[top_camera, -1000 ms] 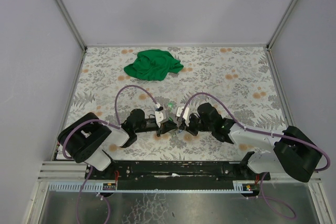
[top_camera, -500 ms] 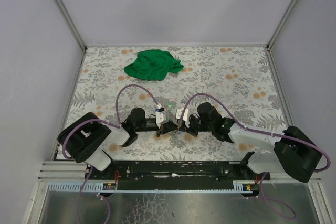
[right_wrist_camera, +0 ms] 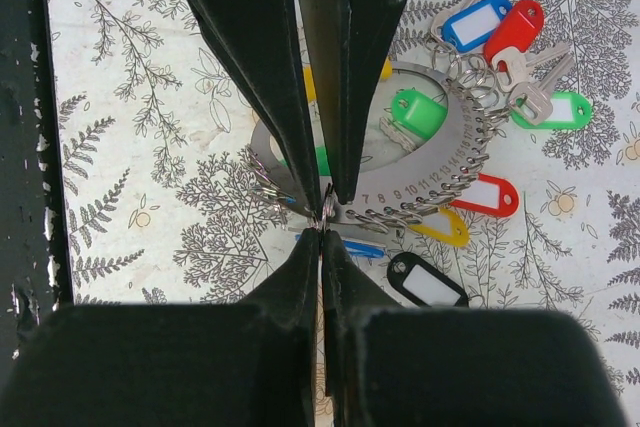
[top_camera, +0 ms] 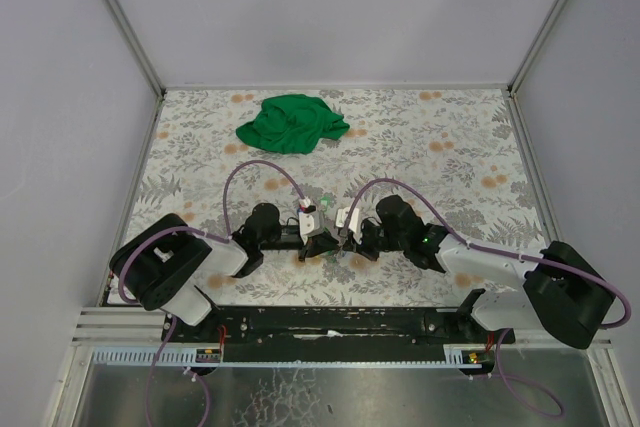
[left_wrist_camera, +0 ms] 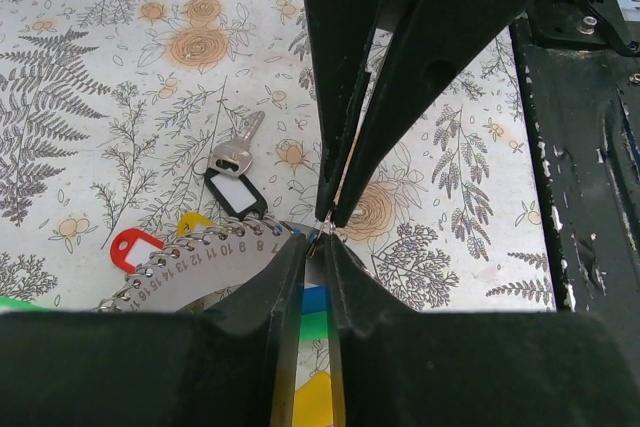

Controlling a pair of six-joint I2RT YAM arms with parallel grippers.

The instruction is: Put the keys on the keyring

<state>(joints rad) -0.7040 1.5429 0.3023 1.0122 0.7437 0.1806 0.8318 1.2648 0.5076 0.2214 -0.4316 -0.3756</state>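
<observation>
Both shut: left hand (left_wrist_camera: 318, 239) pinching keyring (right_wrist_camera: 455, 187) rim, right hand (right_wrist_camera: 322, 232) meeting tip-to-tip.

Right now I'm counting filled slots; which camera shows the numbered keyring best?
The right wrist view: most of the keyring shows, numbers and coloured key tags around it. The left wrist view catches only one edge, without numbers, beside the left pincer. In the top view it is too small to make out.
</observation>
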